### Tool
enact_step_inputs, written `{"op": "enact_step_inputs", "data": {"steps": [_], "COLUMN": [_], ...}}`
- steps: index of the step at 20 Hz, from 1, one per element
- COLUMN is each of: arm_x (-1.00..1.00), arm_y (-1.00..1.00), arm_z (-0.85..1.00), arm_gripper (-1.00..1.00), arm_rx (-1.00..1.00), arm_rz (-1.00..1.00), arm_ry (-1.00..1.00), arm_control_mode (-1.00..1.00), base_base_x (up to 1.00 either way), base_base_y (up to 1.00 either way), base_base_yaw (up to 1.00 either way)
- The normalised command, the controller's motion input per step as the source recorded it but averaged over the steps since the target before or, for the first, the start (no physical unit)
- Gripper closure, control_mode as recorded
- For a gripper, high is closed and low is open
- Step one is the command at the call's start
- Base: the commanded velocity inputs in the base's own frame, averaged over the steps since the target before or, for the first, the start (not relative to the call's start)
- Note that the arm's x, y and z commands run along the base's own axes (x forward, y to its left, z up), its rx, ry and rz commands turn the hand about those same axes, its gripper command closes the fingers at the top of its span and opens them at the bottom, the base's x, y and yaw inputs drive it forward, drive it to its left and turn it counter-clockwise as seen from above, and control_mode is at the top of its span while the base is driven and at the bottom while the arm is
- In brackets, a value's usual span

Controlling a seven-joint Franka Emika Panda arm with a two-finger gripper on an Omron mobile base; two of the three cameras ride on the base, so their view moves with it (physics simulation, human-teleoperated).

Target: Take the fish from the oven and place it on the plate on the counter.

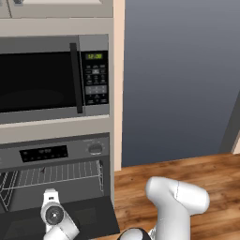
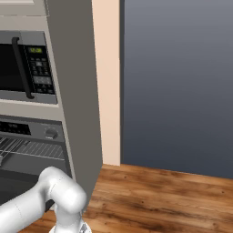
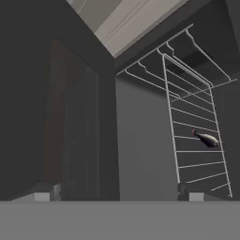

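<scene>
Oven mouth: I have the hand low in front of the open oven (image 1: 56,178), its door dropped flat so the cavity is reachable.
Gripper: in the hand view the gripper (image 3: 117,194) has its two tips set far apart with nothing between them, ready to take something slim.
Fish: the fish (image 3: 205,139) lies on the wire rack (image 3: 197,136) inside the oven, well apart from my fingertips; in the left base view I read it as the small dark speck on the rack (image 1: 61,174).
Why it looks sideways: the hand is rolled, so the rack appears to stand on end in the hand view; from the base it lies level.
Step, as I judge it: approach, with no contact yet.
Next move, my guess: line the jaws across the fish's narrow body, clear of the rack wires.
Plate and counter: I cannot place them from here.
Writing: the microwave (image 1: 47,79) display reads 12:00; its keypad and the oven's display strip carry characters too blurred to read; no brand legible.
</scene>
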Motion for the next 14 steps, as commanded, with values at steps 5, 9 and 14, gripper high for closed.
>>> {"op": "enact_step_inputs", "data": {"steps": [5,9,14], "arm_x": [0.04,0.04,0.26], "arm_y": [0.07,0.04,0.02], "arm_z": [-0.03,0.00,-0.21], "arm_gripper": [-1.00,-1.00,-1.00], "arm_rx": [-0.27,-0.28,-0.18], "arm_rz": [-0.03,-0.09,-0.04], "arm_ry": [0.00,0.00,-0.12], "arm_control_mode": [-1.00,-1.00,-1.00], "base_base_x": [0.00,0.00,0.00], "base_base_y": [0.00,0.00,0.00], "base_base_yaw": [0.00,0.00,0.00]}}
